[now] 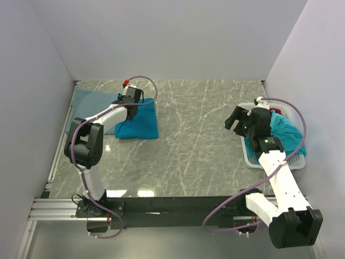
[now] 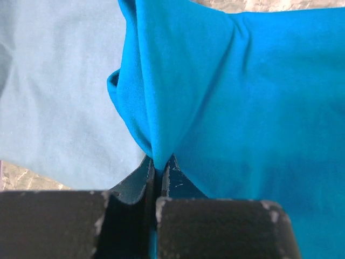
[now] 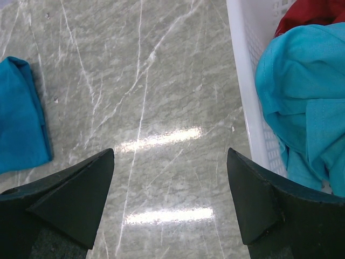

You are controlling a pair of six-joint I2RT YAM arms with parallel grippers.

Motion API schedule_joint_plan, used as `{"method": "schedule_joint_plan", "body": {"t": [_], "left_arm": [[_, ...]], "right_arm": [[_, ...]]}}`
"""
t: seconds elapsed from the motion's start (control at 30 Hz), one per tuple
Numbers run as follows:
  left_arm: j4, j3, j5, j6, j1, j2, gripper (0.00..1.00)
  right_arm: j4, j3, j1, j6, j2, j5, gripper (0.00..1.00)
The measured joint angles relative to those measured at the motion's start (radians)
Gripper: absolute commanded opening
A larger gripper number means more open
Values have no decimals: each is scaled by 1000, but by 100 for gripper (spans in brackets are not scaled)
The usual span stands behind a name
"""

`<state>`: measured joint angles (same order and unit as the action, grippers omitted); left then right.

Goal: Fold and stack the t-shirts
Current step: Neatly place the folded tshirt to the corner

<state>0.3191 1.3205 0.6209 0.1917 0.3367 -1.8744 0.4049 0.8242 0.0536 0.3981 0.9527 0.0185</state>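
Note:
A bright teal t-shirt lies folded on the table at the back left. My left gripper is shut on a pinched ridge of this teal t-shirt, the cloth rising from between the closed fingertips of the left gripper. Beside it, a duller grey-blue t-shirt lies flat; the wrist view shows the grey-blue t-shirt to the left of the pinch. My right gripper hangs open over bare table, nothing between the fingers of the right gripper.
A white perforated basket stands at the right edge, with its rim just right of my right gripper. It holds crumpled teal t-shirts and a red one. White walls close in the table on three sides.

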Motion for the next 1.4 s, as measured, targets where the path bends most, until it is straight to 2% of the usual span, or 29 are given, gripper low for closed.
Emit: {"method": "schedule_joint_plan", "body": {"t": [0.17,0.3,0.43,0.67,1.0,1.4], "left_arm": [[0,0,14,1,-1,0,0],[-22,-14,106,8,-1,9,0],[-86,-90,162,-13,-8,85,0],[-128,-102,127,-63,-50,191,0],[-105,-72,18,-201,-116,190,0],[28,80,-72,-261,-125,161,0]], "right_arm": [[0,0,0,0,3,0,91],[0,0,0,0,5,0,91],[0,0,0,0,5,0,91],[0,0,0,0,5,0,91],[0,0,0,-2,5,4,91],[0,0,0,-4,13,12,91]]}}
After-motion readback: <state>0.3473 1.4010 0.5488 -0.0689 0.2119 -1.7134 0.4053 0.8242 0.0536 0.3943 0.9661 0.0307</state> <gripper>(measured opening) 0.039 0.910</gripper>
